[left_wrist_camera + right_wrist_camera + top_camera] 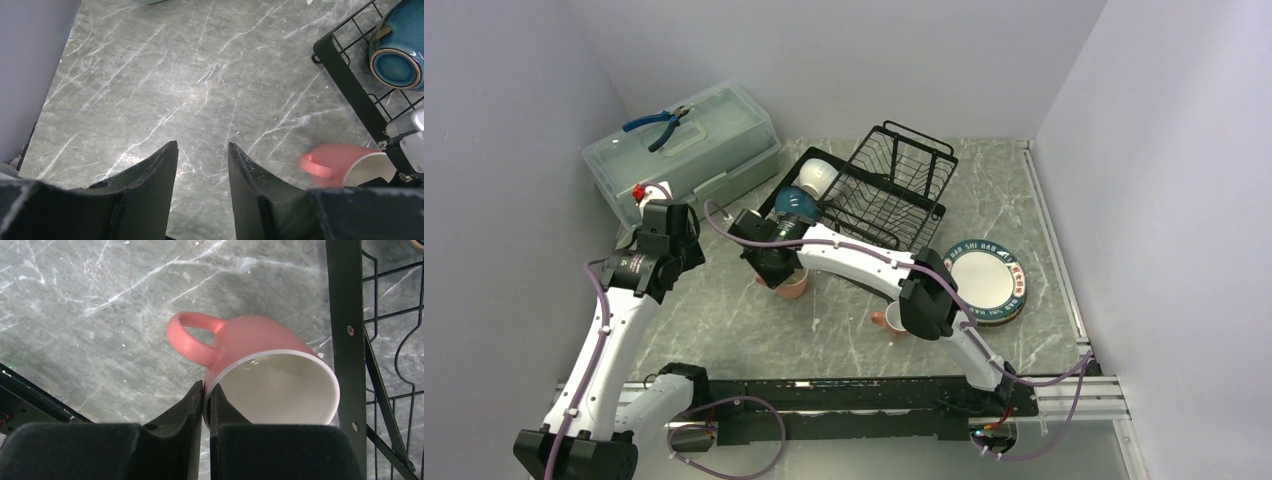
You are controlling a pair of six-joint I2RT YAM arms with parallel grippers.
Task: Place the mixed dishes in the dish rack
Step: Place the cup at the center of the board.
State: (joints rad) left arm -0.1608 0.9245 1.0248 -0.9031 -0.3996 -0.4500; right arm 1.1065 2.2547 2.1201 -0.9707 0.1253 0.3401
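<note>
Right gripper [782, 277] pinches a pink mug [795, 289] by its rim just beside the near-left edge of the dish rack [894, 190] in the overhead view; the plates [986, 282] lie well apart. From the left wrist, the left gripper [202, 152] hangs half parted and empty over the table [150, 75]. From the right wrist, the fingers [187, 405] clamp only one thin wall near the handle. I judge a slow, level lift over the rack's frame is safest, since such a pinch may let the mug swing.
</note>
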